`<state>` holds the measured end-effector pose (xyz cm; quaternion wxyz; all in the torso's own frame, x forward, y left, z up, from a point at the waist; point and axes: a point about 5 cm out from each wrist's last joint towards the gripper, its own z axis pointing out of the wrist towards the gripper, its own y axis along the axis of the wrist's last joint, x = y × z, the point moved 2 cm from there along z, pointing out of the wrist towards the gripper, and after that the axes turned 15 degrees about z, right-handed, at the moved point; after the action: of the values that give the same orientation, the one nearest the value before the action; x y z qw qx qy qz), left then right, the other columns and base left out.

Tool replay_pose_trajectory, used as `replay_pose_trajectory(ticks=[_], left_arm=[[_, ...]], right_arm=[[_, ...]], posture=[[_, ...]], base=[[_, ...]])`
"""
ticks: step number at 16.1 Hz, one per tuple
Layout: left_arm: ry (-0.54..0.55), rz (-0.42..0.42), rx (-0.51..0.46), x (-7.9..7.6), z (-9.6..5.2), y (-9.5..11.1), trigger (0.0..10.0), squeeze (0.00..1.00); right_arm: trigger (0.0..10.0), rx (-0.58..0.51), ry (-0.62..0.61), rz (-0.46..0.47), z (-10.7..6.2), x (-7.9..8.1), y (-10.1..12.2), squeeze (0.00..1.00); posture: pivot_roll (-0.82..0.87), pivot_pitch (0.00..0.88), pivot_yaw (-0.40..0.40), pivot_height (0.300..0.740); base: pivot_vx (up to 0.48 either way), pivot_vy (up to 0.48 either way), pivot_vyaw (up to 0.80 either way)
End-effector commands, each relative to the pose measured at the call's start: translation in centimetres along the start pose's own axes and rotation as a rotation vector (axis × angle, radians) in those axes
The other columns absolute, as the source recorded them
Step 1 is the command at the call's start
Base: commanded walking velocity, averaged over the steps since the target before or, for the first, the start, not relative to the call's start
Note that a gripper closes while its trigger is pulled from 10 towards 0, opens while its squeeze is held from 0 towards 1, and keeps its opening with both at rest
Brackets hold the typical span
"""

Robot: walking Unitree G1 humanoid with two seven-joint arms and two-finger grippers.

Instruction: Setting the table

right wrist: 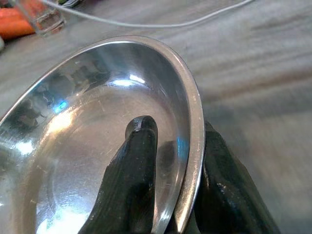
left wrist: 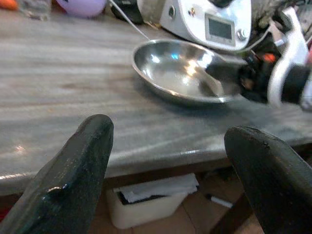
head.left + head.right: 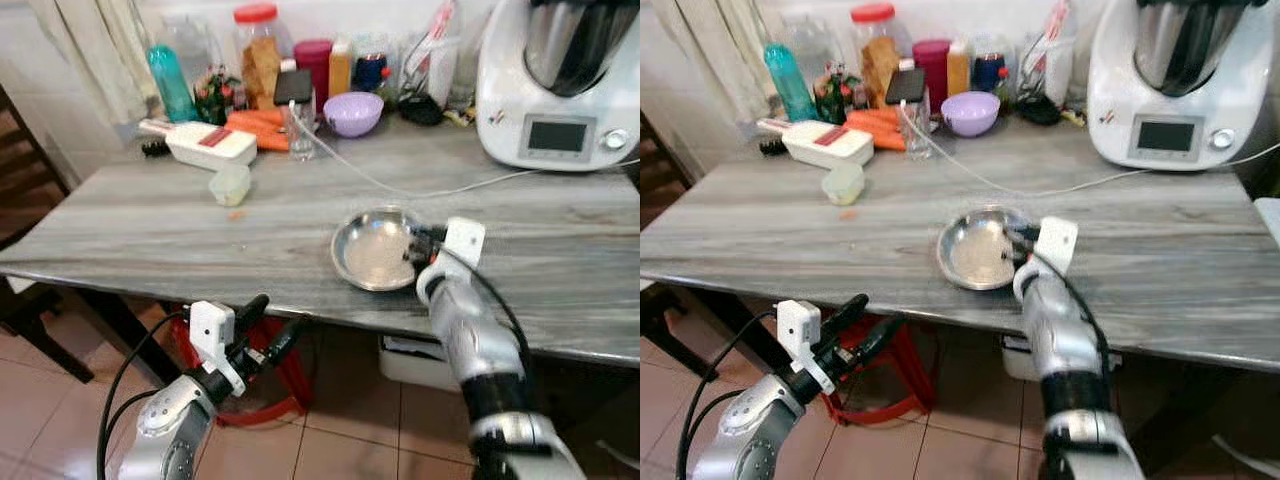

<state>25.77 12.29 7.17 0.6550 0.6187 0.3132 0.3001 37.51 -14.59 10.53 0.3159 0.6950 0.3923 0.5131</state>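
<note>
1. A grey-veined desk [image 3: 150, 225] stands mostly bare along its near half, its far edge crowded with a white kitchen machine [image 3: 560, 85], jars, bottles and a lilac bowl [image 3: 353, 113]; no place setting is laid out, so the job looks barely begun.
2. A lone steel plate [image 3: 372, 250] sits on the desk close to the near edge, the only piece of tableware in position. By the look of things, cutlery, a glass and any further plates are yet to come.
3. The right gripper [image 1: 168, 161] pinches the plate's rim, one black finger inside the dish and the other outside it. Whether the plate is being set down or lifted cannot be told.
4. The left gripper [image 3: 268, 325] hovers just in front of the desk edge with its fingers spread apart, holding nothing.
5. A small pale cup [image 3: 230, 185] stands alone further back on the desk, well apart from the plate.
6. Hard to read: the jars at the back overlap one another, the kitchen machine is cut off at the top, and a white box [image 2: 146, 202] under the desk is partly hidden in shade.
</note>
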Motion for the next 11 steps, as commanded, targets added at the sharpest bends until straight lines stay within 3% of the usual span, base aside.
replay_pose_trajectory(ticks=[1,2,3,4,11], left_arm=[[-0.016,0.011,0.001,0.0,-0.2,0.3,10.0,0.0],[-0.02,0.011,0.002,0.0,-0.2,0.3,10.0,0.0],[-0.024,0.009,0.003,-0.1,-0.2,0.2,10.0,0.0],[-0.027,0.008,0.004,-0.2,-0.2,0.2,10.0,0.0],[-0.04,0.006,0.012,-0.4,-0.2,-0.2,10.0,0.0]], right_arm=[[10.0,-0.004,-0.013,0.011,0.3,-0.1,0.1,0.0],[10.0,0.002,-0.012,0.015,0.4,-0.1,0.0,0.21],[10.0,0.017,-0.012,0.027,0.5,-0.1,-0.2,0.78],[10.0,0.023,-0.014,0.03,0.5,-0.1,-0.4,1.0],[10.0,0.054,0.007,0.051,0.6,-0.1,-1.4,1.0]], posture=[[-0.05,0.0,0.09,0.74],[-0.05,0.0,0.091,0.74],[-0.05,0.0,0.091,0.74],[-0.04,0.0,0.091,0.74],[-0.05,0.0,0.093,0.74]], base=[[0.0,0.0,0.0],[0.0,0.0,0.0],[0.0,0.0,0.0],[0.0,0.0,0.0],[0.0,0.0,0.0]])
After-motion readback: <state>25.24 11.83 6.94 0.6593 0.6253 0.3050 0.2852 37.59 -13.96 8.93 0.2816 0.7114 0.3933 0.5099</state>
